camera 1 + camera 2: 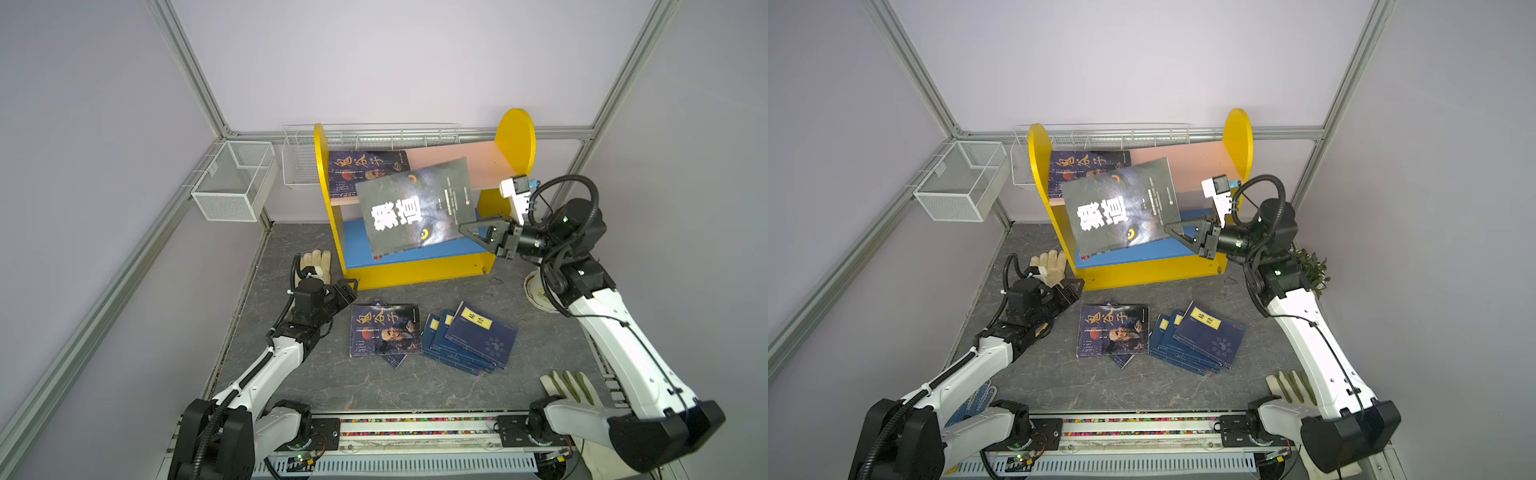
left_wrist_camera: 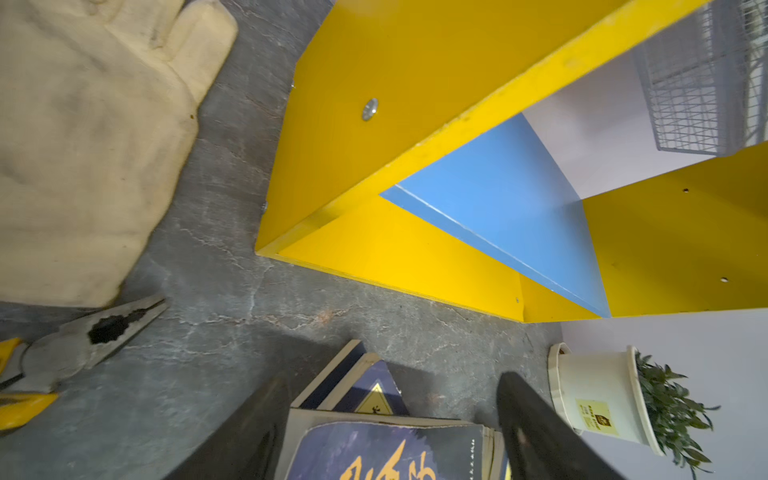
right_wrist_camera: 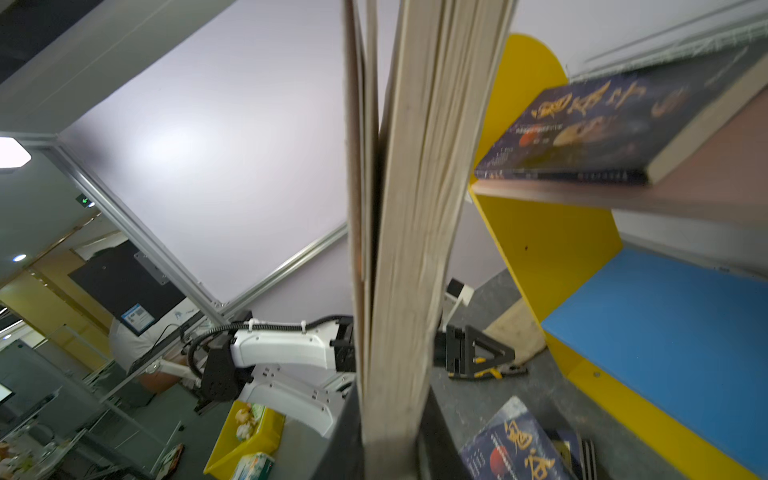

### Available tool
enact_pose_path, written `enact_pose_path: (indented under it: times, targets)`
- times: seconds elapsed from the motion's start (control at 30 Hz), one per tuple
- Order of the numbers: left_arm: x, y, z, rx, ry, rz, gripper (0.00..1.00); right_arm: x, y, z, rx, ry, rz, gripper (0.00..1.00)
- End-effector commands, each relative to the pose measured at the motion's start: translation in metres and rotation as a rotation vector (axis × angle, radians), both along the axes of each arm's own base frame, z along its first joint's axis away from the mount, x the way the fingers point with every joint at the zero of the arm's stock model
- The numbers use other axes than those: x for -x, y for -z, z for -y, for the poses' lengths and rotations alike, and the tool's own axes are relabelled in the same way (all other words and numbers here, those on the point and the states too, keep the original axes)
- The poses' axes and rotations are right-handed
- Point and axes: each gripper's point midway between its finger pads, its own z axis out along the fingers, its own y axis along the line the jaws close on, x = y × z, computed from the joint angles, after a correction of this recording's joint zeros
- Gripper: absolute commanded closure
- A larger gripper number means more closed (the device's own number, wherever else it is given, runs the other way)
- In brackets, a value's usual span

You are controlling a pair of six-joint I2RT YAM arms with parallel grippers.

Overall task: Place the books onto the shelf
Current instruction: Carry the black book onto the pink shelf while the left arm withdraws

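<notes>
The shelf (image 1: pixel 415 272) stands at the back, with a pink upper board (image 1: pixel 478 162) and a blue lower board (image 1: pixel 357 245). One dark paperback (image 1: pixel 365 170) lies on the pink board. My right gripper (image 1: pixel 465 228) is shut on a glossy dark book (image 1: pixel 415 208) and holds it tilted in the air in front of the shelf. The right wrist view shows its page edge (image 3: pixel 415 208) clamped between the jaws. On the table lie another paperback (image 1: pixel 384 330) and a fan of thin navy books (image 1: pixel 473 338). My left gripper (image 1: pixel 351 289) hangs open and empty beside the shelf's left foot.
Two white wire baskets (image 1: pixel 232 178) (image 1: pixel 299 162) hang at the back left. A cloth glove (image 1: pixel 316 266) and pliers (image 2: pixel 83 340) lie by my left gripper. Another glove (image 1: pixel 569 386) lies at the front right. A potted plant (image 1: pixel 1308 266) stands behind my right arm.
</notes>
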Motion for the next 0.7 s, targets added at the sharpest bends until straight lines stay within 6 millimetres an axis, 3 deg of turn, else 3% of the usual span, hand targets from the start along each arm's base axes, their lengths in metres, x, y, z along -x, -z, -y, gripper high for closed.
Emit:
enact_pose_path:
  times: [0.0, 0.2, 0.37, 0.67]
  targets:
    - [0.003, 0.007, -0.015, -0.056, -0.057, -0.020, 0.22, -0.056, -0.026, -0.007, -0.108, 0.123, -0.006, 0.93]
    - [0.006, 0.006, -0.017, -0.064, -0.065, -0.019, 0.22, -0.118, -0.050, -0.034, -0.212, 0.150, -0.038, 0.93]
    - [0.005, 0.009, -0.017, -0.077, -0.057, -0.030, 0.22, -0.138, -0.053, -0.061, -0.203, 0.128, -0.071, 0.92]
    - [0.006, 0.011, -0.018, -0.093, -0.055, -0.040, 0.22, -0.166, -0.011, -0.094, -0.101, 0.115, -0.278, 0.90]
